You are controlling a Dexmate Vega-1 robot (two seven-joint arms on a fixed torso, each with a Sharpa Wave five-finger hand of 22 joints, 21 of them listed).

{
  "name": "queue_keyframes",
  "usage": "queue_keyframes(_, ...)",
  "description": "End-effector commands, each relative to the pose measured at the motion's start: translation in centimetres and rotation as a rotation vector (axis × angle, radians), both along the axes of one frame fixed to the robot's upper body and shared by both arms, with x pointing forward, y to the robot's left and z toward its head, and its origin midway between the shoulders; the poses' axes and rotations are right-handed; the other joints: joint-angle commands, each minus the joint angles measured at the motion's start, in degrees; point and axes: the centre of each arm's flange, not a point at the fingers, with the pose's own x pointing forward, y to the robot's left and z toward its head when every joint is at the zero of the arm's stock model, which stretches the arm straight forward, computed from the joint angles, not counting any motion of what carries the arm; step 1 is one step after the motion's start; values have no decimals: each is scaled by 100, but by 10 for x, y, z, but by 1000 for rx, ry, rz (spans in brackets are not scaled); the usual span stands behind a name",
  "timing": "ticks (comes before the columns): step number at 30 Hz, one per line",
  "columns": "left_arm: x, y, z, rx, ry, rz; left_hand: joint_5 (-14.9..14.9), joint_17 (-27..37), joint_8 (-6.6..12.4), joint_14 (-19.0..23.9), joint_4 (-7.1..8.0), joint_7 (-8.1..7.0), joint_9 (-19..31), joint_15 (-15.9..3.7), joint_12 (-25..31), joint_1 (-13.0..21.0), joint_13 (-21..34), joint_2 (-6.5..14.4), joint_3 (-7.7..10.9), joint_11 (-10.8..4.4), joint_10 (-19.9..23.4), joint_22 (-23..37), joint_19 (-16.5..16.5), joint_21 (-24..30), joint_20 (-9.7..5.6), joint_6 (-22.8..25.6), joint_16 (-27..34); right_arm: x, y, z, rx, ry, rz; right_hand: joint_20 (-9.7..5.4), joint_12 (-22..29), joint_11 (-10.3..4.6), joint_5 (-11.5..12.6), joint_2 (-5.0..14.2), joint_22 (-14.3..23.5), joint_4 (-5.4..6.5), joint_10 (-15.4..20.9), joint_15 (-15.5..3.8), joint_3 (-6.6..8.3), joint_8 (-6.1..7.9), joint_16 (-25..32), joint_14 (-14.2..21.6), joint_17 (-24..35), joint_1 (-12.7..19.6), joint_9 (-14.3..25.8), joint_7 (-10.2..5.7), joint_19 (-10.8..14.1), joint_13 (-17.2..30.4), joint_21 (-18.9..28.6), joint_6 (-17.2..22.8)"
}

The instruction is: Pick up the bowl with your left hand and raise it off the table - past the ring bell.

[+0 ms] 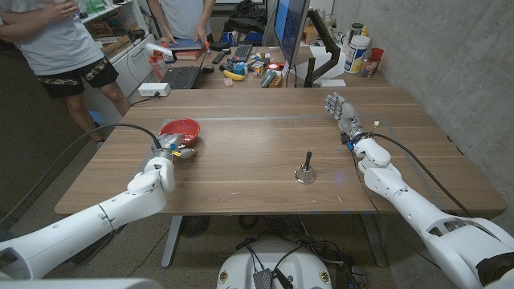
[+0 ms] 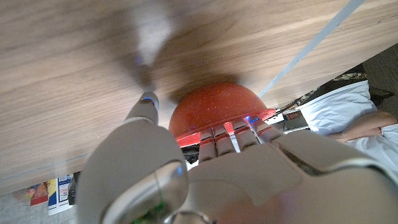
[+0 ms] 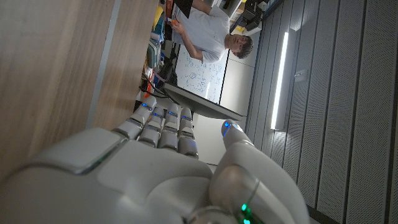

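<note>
the left hand [image 1: 173,149] grips the red bowl [image 1: 180,130] by its near rim on the worktop [image 1: 241,168]. the bell [image 1: 305,171] stands well apart toward the released right hand [image 1: 341,111].

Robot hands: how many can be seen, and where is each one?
2. The left hand is at the red bowl, fingers on its rim. The right hand is over the table's right side, holding nothing.

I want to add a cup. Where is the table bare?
Bare wood lies between the red bowl and the ring bell, and along the far edge by the right hand. Crowded spot: the left hand at the bowl.
</note>
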Motion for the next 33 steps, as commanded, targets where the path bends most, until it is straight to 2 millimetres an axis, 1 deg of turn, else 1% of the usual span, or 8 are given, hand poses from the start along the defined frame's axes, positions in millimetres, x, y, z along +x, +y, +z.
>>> queue_keyframes(1,4,-3,-1,2,6,-8,28,-1,27,71,-44,-16,27,-193,51,102,19,12,22,-15,97,26,274,104,-335,131,12,-2,-2,1,4,-8,0,-2,-22,-7,21,14,25,-17,39,18,19,9,-3,29,9,-60,29,-29,78,14,-8,1)
queue_keyframes(7,5,-4,0,6,7,-12,21,2,45,102,-71,-57,27,-246,60,178,19,40,41,-65,181,28,480,157,-386,226,12,-2,-1,2,3,-10,0,-2,-23,-6,21,11,26,-20,35,22,19,9,-1,33,8,-61,29,-26,82,14,-18,0)
queue_keyframes(16,6,-2,2,-4,8,-2,-30,5,124,482,-184,-143,27,-364,121,509,18,169,144,-125,566,42,1126,319,-440,611,86,-3,2,5,-2,-14,0,-8,-23,-16,21,8,26,-21,34,24,19,6,0,37,9,-66,29,-40,90,14,-33,-11)
queue_keyframes(22,7,-1,2,-2,13,-1,-157,18,244,1095,-264,-280,30,-522,224,861,19,315,271,-351,1161,53,1726,470,-407,1116,197,-2,6,6,-8,-14,4,-10,-20,-19,21,5,27,-23,41,26,17,5,0,38,8,-68,29,-39,98,14,-41,-14)
queue_keyframes(25,7,-1,2,0,14,5,-305,29,358,1546,-288,-360,31,-646,299,1091,26,421,364,-468,1640,61,2094,569,-379,1531,270,-2,7,7,-11,-13,7,-9,-18,-23,21,5,27,-23,46,26,17,4,2,42,9,-70,29,-41,101,14,-45,-18)
queue_keyframes(27,7,0,2,-7,13,14,-412,31,417,1781,-297,-379,31,-718,321,1208,26,458,409,-483,1885,67,2312,634,-369,1753,297,-2,8,7,-11,-12,9,-8,-19,-28,21,4,27,-24,44,25,17,4,2,44,9,-70,29,-42,103,14,-46,-19)
queue_keyframes(29,7,-1,2,-10,10,18,-525,40,495,2133,-297,-457,29,-797,338,1342,34,533,474,-380,2139,74,2534,704,-355,2039,358,-2,9,7,-13,-12,11,-5,-20,-29,21,4,27,-24,41,25,17,2,2,43,9,-70,29,-44,110,14,-46,-25)
queue_keyframes(33,6,-2,3,-14,0,18,-667,39,656,2701,-305,-528,25,-919,431,1567,85,599,588,-484,2716,89,2985,872,-388,2592,420,-2,8,8,-15,-14,12,-1,-21,-28,20,3,28,-23,40,19,16,1,5,52,10,-74,29,-48,115,14,-53,-31)
